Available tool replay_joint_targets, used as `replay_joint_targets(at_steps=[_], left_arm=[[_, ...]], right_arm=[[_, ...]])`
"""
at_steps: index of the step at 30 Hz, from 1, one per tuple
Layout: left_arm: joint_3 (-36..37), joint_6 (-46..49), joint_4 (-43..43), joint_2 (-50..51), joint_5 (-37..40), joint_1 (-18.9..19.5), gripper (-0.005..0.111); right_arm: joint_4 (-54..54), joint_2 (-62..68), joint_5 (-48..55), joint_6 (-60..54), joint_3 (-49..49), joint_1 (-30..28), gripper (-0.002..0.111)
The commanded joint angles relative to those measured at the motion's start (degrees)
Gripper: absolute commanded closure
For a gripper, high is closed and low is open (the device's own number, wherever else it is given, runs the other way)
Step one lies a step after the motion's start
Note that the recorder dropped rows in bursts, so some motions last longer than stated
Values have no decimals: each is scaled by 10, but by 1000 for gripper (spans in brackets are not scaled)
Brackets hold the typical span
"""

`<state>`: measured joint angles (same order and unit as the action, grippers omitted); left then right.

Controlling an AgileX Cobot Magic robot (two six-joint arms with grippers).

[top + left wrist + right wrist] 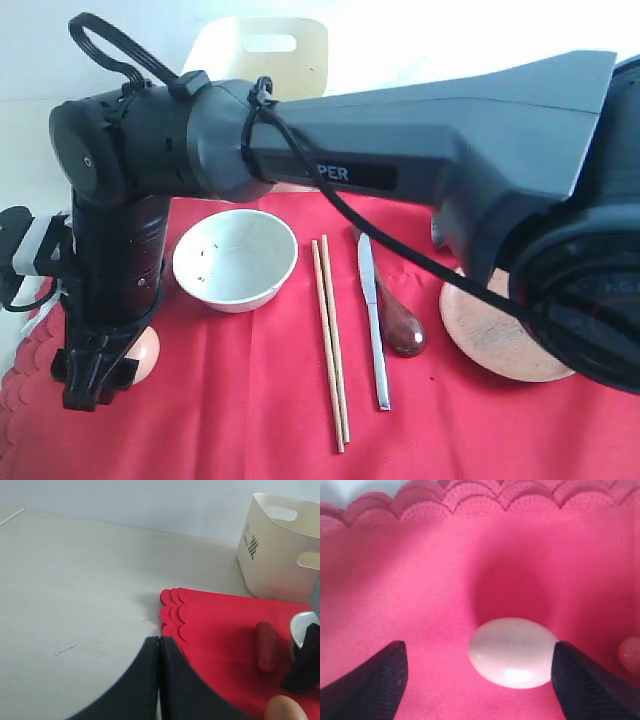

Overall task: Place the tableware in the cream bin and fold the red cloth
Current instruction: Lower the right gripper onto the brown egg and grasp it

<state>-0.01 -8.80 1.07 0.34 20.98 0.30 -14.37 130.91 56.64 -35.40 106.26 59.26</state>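
Bowl (235,260), chopsticks (330,340), knife (372,320), spoon (400,320) and plate (490,340) lie across mid-frame on the cloth (250,400); bin (260,55) upper centre, half hidden by the arm (400,130). Lower left, right claw (479,650) spread wide astride the egg (512,652), which sits off-centre: centre first, then close gently. Left claw (159,642) pressed together, idle above the tabletop (75,580)

Pale grey counter (75,580), carrying a red cloth (220,620) with scalloped edge and, just beside it, a cream bin (275,565).
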Motion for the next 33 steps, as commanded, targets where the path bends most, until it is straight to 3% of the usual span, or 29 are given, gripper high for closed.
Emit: replay_joint_targets(at_steps=[1, 5, 29, 33], left_arm=[[0, -2, 0, -3, -7, -2, 107], [0, -2, 0, -3, -7, -2, 107], [0, -1, 0, -3, -7, -2, 107], [0, -1, 0, -3, -7, -2, 107]], right_arm=[[33, 4, -22, 16, -3, 0, 28], [34, 8, -31, 16, -3, 0, 24], [67, 59, -54, 70, -3, 0, 25], [65, 59, -54, 71, -3, 0, 38]])
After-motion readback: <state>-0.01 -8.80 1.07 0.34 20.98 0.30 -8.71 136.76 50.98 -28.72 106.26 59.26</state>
